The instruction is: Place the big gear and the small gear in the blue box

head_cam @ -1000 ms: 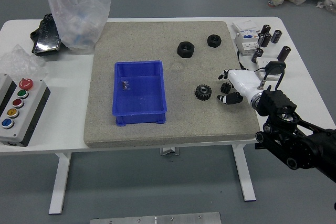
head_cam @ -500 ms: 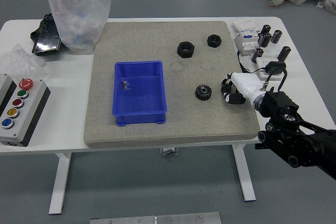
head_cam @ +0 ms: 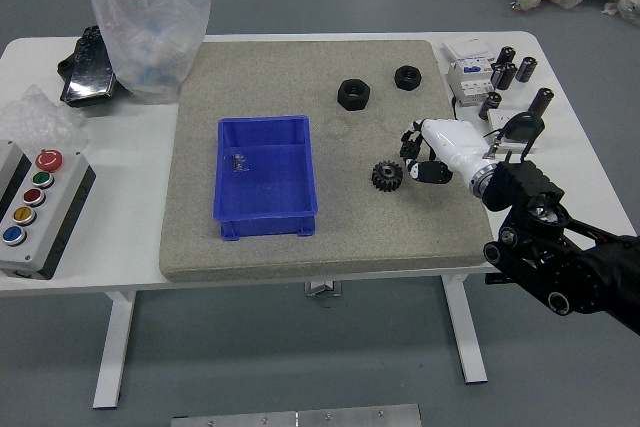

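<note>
Fingers (head_cam: 431, 172) of the right hand (head_cam: 422, 155) are gripping the small gear (head_cam: 411, 147), mostly hidden, over the mat (head_cam: 350, 242); the big gear (head_cam: 387, 176) is sitting near the hand's eight o'clock; the blue box (head_cam: 265, 225) is lying at that gear's nine o'clock.

- Right arm (head_cam: 548, 247): reaching in from the lower right, elbow bent
- Right hand (head_cam: 428, 155): right of the blue box (head_cam: 265, 226), apart from it, fingers (head_cam: 431, 173) curled
</note>
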